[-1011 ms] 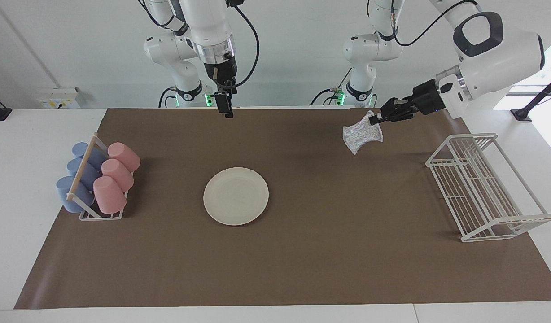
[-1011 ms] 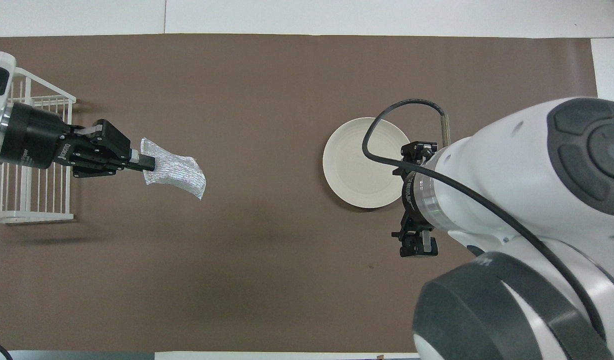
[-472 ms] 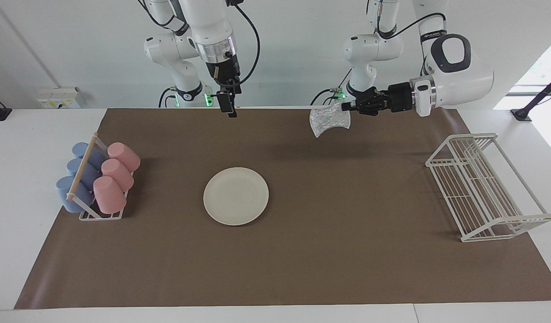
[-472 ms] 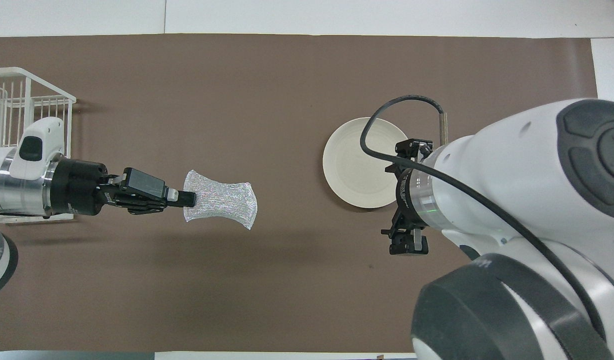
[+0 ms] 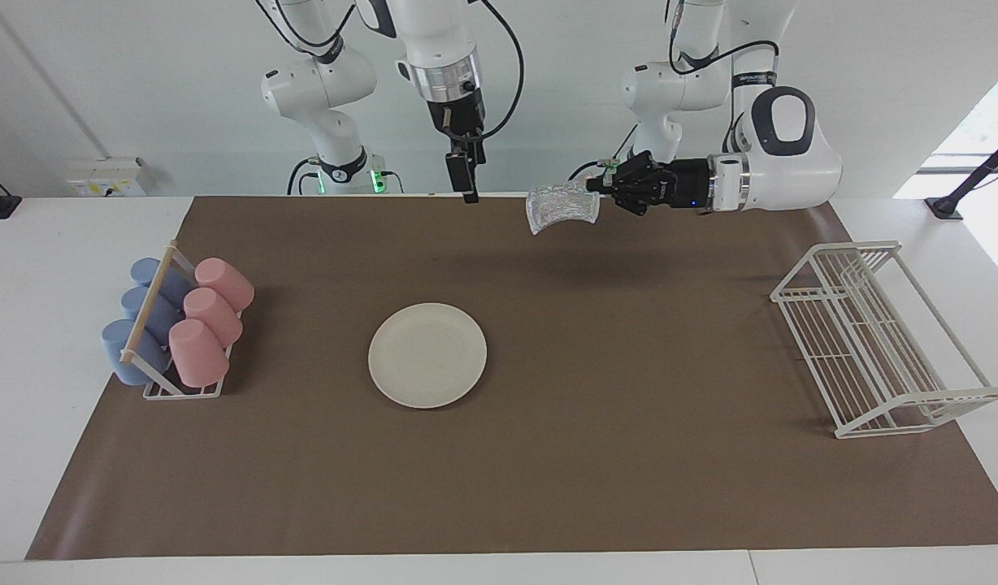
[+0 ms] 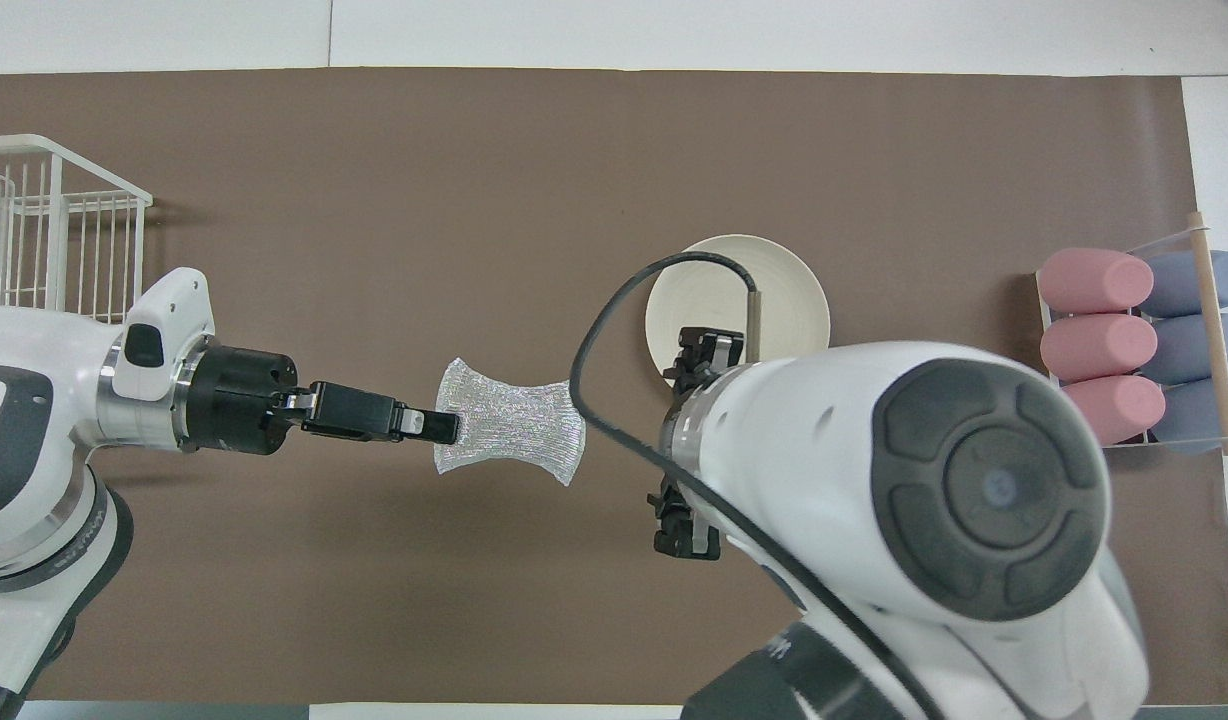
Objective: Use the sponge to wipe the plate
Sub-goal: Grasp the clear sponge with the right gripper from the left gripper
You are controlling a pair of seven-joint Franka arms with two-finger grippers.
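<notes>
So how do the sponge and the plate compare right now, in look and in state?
The sponge is silvery, crinkled and pinch-waisted; the plate is plain cream-white, round and smooth.
The sponge is much smaller than the plate.
The sponge hangs in the air, clamped at one edge by the left gripper; the plate lies flat on the brown mat, untouched.
Neither touches the other yet.

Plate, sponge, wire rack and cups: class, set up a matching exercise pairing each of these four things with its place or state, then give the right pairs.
Things:
1. plate
2. sponge
3. wire rack
4. cups

Places or states:
A. standing bare at the left arm's end of the table
B. held up in the air by the left pincer
C. lying flat on the brown mat
D. lying on their sides in a holder at the right arm's end

Pairs: 1-C, 2-B, 3-A, 4-D
</notes>
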